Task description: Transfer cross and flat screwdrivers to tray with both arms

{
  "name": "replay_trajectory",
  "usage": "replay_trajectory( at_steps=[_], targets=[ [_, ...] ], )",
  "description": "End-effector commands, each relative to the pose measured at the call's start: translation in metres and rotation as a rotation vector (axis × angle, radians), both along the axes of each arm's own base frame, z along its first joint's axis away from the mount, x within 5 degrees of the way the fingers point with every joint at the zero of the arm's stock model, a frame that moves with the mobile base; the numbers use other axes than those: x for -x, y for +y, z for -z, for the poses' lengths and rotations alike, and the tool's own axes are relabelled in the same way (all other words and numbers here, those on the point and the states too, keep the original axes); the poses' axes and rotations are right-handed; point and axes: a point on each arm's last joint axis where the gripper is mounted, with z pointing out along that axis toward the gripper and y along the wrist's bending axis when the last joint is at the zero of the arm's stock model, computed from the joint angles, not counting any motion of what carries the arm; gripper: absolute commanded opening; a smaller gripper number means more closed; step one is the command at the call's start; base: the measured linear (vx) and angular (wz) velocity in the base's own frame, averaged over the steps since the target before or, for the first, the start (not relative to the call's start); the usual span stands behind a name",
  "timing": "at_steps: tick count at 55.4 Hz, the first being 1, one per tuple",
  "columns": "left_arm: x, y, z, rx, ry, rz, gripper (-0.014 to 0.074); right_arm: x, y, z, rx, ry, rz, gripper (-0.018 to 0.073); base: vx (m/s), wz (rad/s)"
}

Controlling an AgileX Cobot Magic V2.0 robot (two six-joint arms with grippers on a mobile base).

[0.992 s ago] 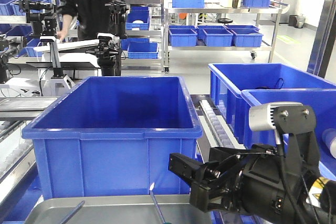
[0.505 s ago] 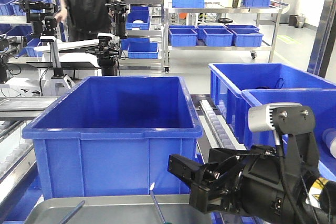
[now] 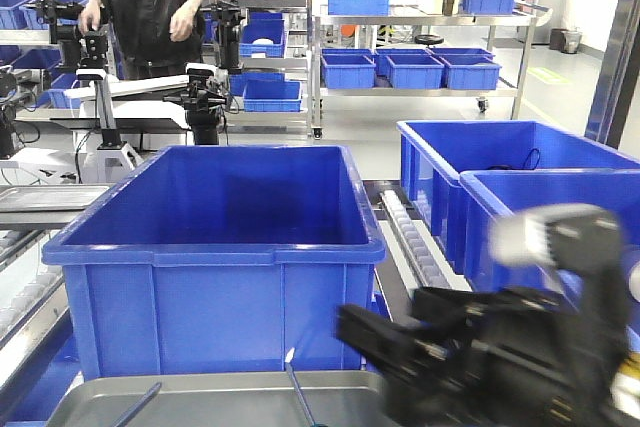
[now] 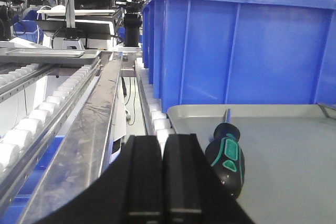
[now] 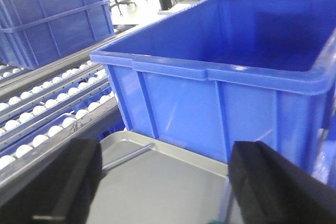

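Note:
The grey metal tray [image 3: 215, 394] lies in front of a big blue bin. Both screwdrivers rest in it. One has its black-and-green handle [image 4: 227, 158] just right of my left gripper [image 4: 162, 139], which is shut with nothing between its fingers. The thin shaft [image 3: 136, 405] of that one shows at the tray's left. The other screwdriver's shaft [image 3: 298, 397] lies near the tray's middle. My right gripper [image 5: 164, 150] hangs open above the tray [image 5: 157, 182], fingers wide apart and empty. In the front view it is a motion-blurred black shape [image 3: 365, 332].
A deep blue bin [image 3: 215, 237] stands right behind the tray. More blue bins [image 3: 500, 172] sit to the right. Roller conveyors [image 4: 37, 124] run along the left. A person [image 3: 150, 17] stands at a far bench with other arms.
My right arm has shifted right and slightly down and is blurred with motion. The screwdrivers and tray have not moved. The person in the back has raised both hands.

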Motion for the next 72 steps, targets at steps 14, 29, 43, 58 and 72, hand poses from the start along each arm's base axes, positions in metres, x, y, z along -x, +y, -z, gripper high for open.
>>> replay_trajectory(
  at_steps=[14, 29, 43, 58, 72],
  targets=[
    [0.001, 0.000, -0.015, 0.017, -0.103, 0.005, -0.0007, 0.086, -0.066, 0.013, -0.120, -0.142, -0.001, 0.0368, 0.00, 0.00],
    [0.001, 0.000, -0.015, 0.017, -0.103, 0.005, -0.0007, 0.119, -0.103, 0.081, -0.039, -0.120, 0.128, 0.0109, 0.00, 0.00],
    [0.001, 0.000, -0.015, 0.017, -0.103, 0.005, -0.0007, 0.125, -0.129, 0.121, 0.052, -0.151, 0.497, -0.0012, 0.00, 0.00],
    [0.001, 0.000, -0.015, 0.017, -0.102, 0.005, -0.0007, 0.120, -0.142, 0.158, 0.200, -0.305, 0.690, -0.0008, 0.00, 0.00],
    [0.001, 0.000, -0.015, 0.017, -0.102, 0.005, -0.0006, 0.120, -0.140, 0.155, 0.254, -0.359, 0.649, -0.0008, 0.00, 0.00]
  ],
)
